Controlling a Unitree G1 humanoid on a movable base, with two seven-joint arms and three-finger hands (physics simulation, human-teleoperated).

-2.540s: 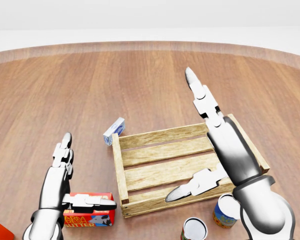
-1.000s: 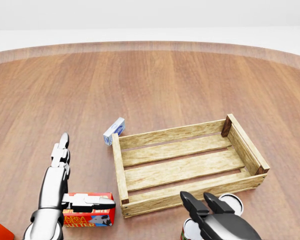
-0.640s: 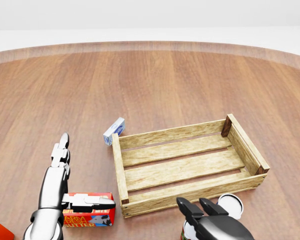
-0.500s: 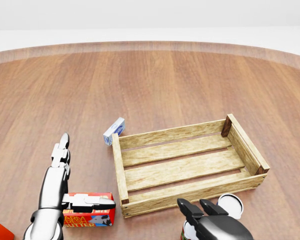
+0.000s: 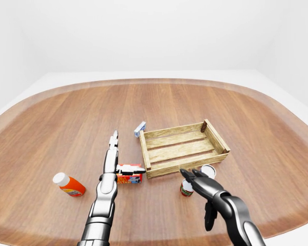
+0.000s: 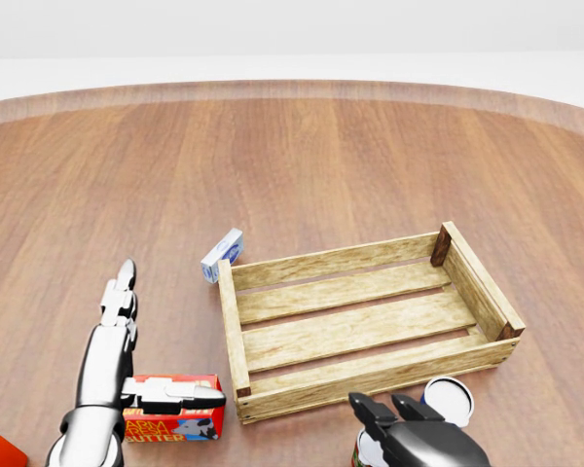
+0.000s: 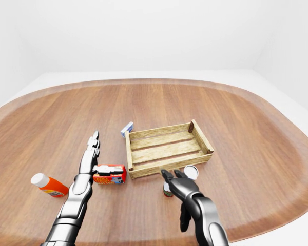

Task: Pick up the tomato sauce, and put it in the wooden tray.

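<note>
- left-eye view shows my right hand (image 5: 191,177), silver with black fingertips, low in the picture, with its fingers reaching over the top of the small red-labelled tomato sauce can (image 5: 186,188).
- whether those fingers have closed round the can i cannot tell; in the head view two black fingertips (image 6: 372,412) stand apart above the can's rim, and the rest is cut off by the bottom edge.
- the can stands upright on the round brown wooden table (image 5: 51,123), just below the near long wall of the slatted wooden tray (image 5: 184,146), outside it.
- a second can with a white lid and blue label (image 6: 449,401) stands just right of the sauce can, close beside the tray's lower wall.
- the tray lies flat, tilted a little, with its right end higher in the view.
- my left hand (image 6: 128,365) is open: the long fingers point straight up the picture, pressed together, and the thumb lies sideways across the top of a red butter box (image 6: 175,419).
- that box lies flat to the left of the tray, apart from it.
- a small blue and white carton (image 6: 222,255) lies just beside the tray's upper left corner.
- an orange bottle with a white cap (image 5: 69,185) lies on its side well to the left of my left arm.
</note>
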